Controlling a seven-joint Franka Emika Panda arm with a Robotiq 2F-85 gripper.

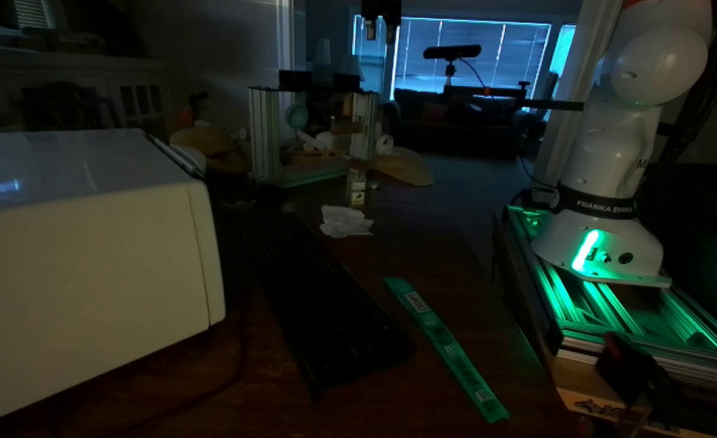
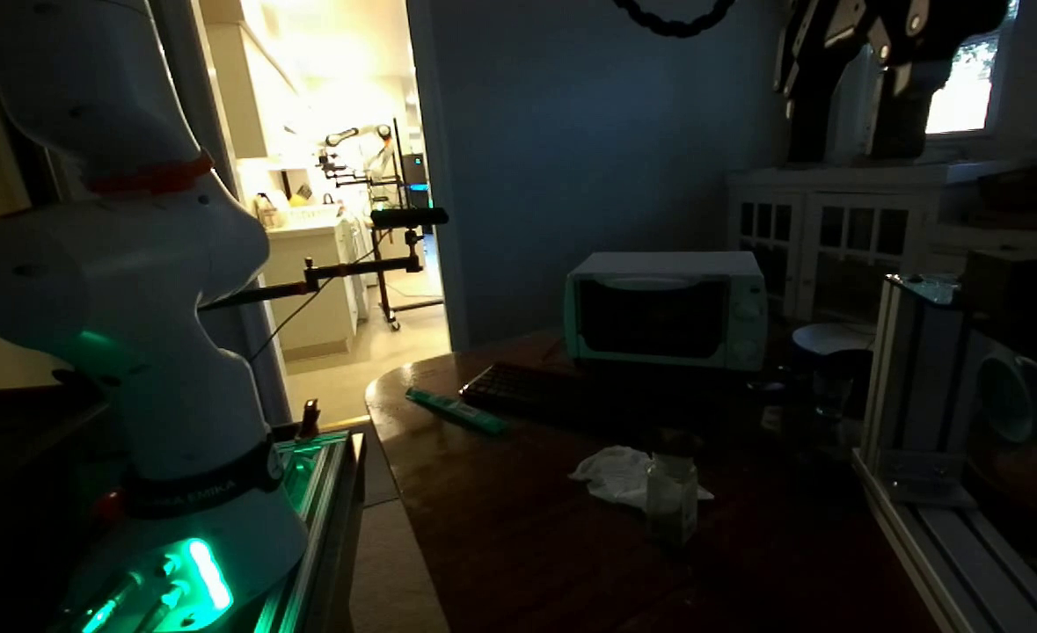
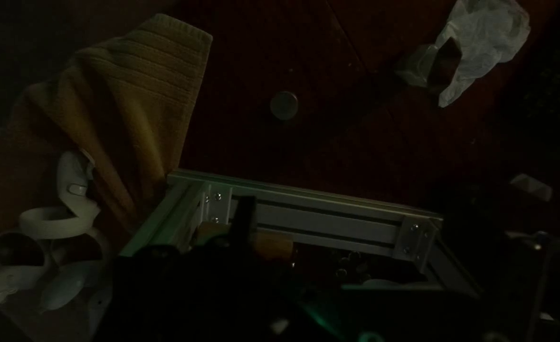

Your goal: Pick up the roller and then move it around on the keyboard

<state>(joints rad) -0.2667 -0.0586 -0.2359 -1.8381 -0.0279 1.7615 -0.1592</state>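
The keyboard is a near-black slab lying flat on the dark wooden table in both exterior views [image 1: 328, 298] [image 2: 527, 389], in front of the white oven. My gripper is high in the air in both exterior views [image 1: 381, 36] [image 2: 851, 145], well away from the keyboard. Its fingers are apart with background showing between them, and nothing is seen in them. In the wrist view one dark finger shows over a metal frame; the rest of the gripper is too dark to read. I cannot make out the roller; it is hidden or out of view.
A white oven [image 1: 90, 274] [image 2: 663, 308] stands behind the keyboard. A green strip [image 1: 446, 347], crumpled tissue [image 1: 345, 222] and glass jar [image 2: 672, 505] lie or stand nearby. An upright metal frame [image 1: 264, 134] [image 3: 322, 216], tan cloth [image 3: 137, 85] and white controllers [image 3: 56, 223] are below the gripper.
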